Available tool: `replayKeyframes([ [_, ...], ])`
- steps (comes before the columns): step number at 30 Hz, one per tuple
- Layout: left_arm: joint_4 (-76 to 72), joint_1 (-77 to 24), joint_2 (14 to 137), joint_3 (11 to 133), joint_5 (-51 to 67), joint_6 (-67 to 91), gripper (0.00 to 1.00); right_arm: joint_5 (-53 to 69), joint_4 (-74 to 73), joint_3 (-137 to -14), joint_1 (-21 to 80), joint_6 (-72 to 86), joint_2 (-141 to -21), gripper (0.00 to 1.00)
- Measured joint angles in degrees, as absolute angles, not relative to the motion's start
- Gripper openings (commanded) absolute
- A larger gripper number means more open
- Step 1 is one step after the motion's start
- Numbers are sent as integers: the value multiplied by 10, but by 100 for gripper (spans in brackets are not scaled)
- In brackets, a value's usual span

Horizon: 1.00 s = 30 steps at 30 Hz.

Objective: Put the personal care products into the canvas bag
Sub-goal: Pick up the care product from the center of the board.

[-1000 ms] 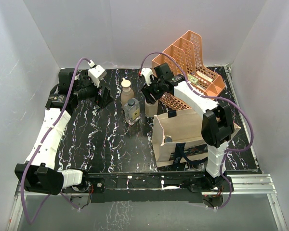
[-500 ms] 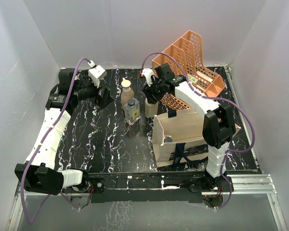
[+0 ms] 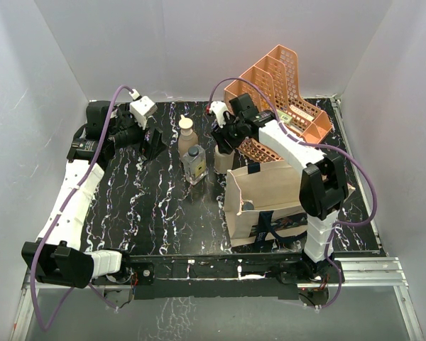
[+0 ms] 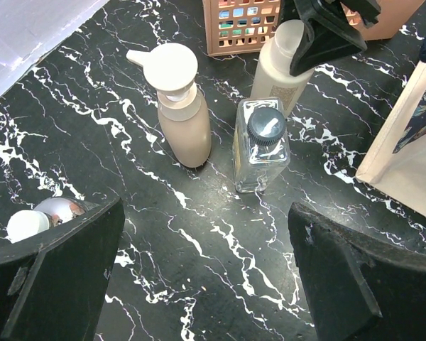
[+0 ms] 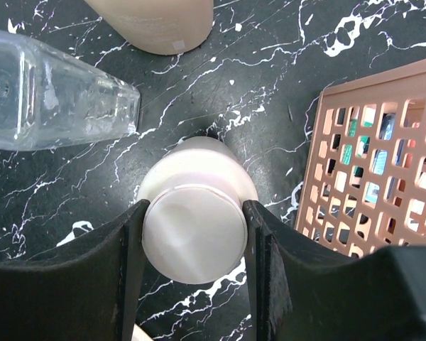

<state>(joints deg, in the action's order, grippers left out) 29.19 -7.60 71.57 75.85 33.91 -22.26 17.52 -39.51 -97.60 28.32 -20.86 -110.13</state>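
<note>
**Inspector:** What had changed?

**Examiner:** Little. The bag (image 3: 266, 188) stood untouched at lower centre-right of the top view. Beyond it, the right gripper (image 5: 194, 229) was still over the cream bottle (image 4: 278, 71). Its fingers clamped both sides of the white cap, with the bottle standing on the table. I judged the grasp made and the lift pending. The left gripper (image 4: 204, 213) hung released at upper left.

**Inspector:** Anything obscured?

**Examiner:** The bag's interior was not visible, so its contents were unconfirmed. The silver bottle (image 4: 57, 209) was half hidden behind a left finger. Only one glass bottle (image 4: 261, 145) was seen, beside the tan bottle (image 4: 184, 121).
</note>
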Motion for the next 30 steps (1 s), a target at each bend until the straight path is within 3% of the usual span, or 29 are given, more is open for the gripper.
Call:
replayKeyframes([
  [9, 291, -76, 716, 759, 333, -213, 97, 175, -438, -1003, 281, -208, -1075, 8],
  [30, 271, -76, 741, 759, 331, -179, 94, 175, -529, -1131, 281, -212, -860, 8],
])
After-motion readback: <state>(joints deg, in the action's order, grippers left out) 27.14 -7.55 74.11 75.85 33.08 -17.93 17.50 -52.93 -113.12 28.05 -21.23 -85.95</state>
